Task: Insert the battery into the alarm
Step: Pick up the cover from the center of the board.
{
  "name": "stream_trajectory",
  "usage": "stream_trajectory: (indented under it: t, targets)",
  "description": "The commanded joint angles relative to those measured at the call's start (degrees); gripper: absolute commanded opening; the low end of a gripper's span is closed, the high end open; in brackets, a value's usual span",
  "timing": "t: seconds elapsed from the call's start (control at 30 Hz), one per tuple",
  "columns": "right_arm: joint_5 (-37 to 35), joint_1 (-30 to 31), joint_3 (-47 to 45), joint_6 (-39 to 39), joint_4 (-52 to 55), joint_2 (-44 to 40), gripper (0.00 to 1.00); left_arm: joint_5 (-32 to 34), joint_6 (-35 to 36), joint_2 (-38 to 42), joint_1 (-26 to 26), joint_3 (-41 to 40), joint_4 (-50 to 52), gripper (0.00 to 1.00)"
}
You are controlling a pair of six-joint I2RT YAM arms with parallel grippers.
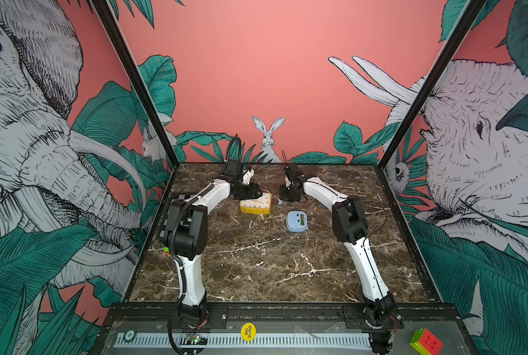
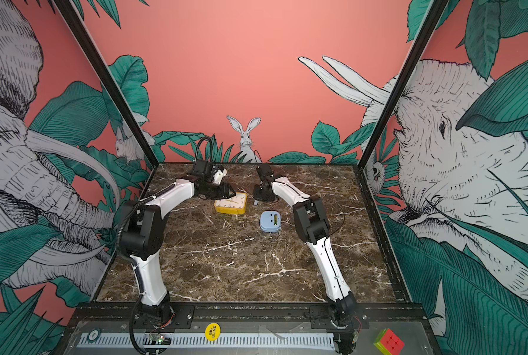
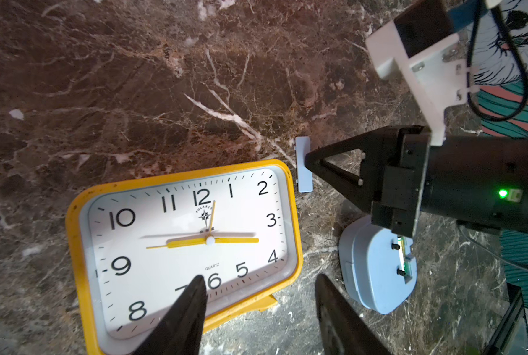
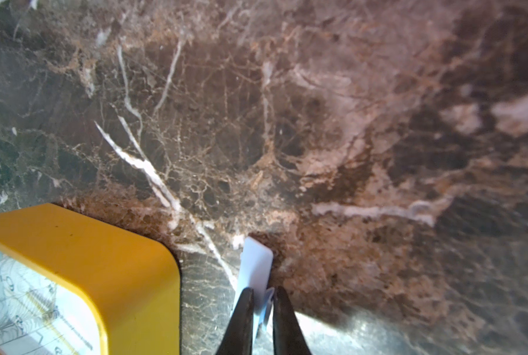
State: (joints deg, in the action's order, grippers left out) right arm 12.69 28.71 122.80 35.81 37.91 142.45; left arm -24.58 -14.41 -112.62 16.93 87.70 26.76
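Observation:
The light blue alarm (image 1: pixel 296 222) (image 2: pixel 270 221) (image 3: pixel 376 270) lies back-up on the marble. Its battery slot is uncovered and a green battery (image 1: pixel 302 219) (image 3: pixel 405 258) shows inside. My right gripper (image 4: pixel 262 292) (image 1: pixel 282 199) is shut on a small light blue cover plate (image 4: pixel 256 267) (image 3: pixel 303 164) (image 1: pixel 279 202), low over the table behind the alarm. My left gripper (image 3: pixel 259 278) (image 1: pixel 258 195) is open and empty. It hovers over the lower right corner of a yellow clock (image 1: pixel 255 203) (image 2: pixel 230 203) (image 3: pixel 189 246) (image 4: pixel 87 261).
The yellow clock lies face-up just left of the cover plate. A chequered board (image 1: pixel 176 196) sits at the table's left edge under the left arm. A colour cube (image 1: pixel 426 342) and a yellow chip (image 1: pixel 248 331) rest on the front rail. Walls close in on three sides.

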Motion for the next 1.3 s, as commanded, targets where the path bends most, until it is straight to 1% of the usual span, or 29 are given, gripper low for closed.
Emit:
stream_trajectory:
  t: [0.0, 0.1, 0.23, 0.6, 0.73, 0.93, 1.27]
  targets:
    - [0.61, -0.28, -1.42, 0.27, 1.28, -0.38, 0.13, -0.47, -0.59, -0.14, -0.32, 0.67, 0.70, 0.59]
    - [1.07, -0.32, -1.60, 0.53, 1.08, -0.33, 0.12, -0.40, -0.61, -0.23, -0.32, 0.88, 0.75, 0.59]
    - [1.33, -0.29, -2.44, 0.58, 0.64, -0.75, 0.07, -0.38, -0.70, -0.41, -0.32, 1.07, 0.73, 0.59]
    - [2.41, -0.50, -5.88, 1.67, -1.84, -3.13, 0.01, -0.55, -1.12, -0.50, -0.34, 0.89, 0.75, 0.59]
    - [4.32, -1.12, -9.61, 3.95, -7.00, -5.25, 0.00, -0.99, -1.24, -0.16, -0.32, 0.64, 0.49, 0.59]
    - [8.51, -3.14, -19.66, 9.68, -21.96, -10.94, 0.00, -1.70, -1.80, 1.30, -0.32, -0.73, -1.04, 0.59]
    - [9.20, -5.30, -24.95, 7.36, -24.86, -18.51, 0.00, -3.85, -3.60, 3.62, 0.28, -3.81, -4.73, 0.59]
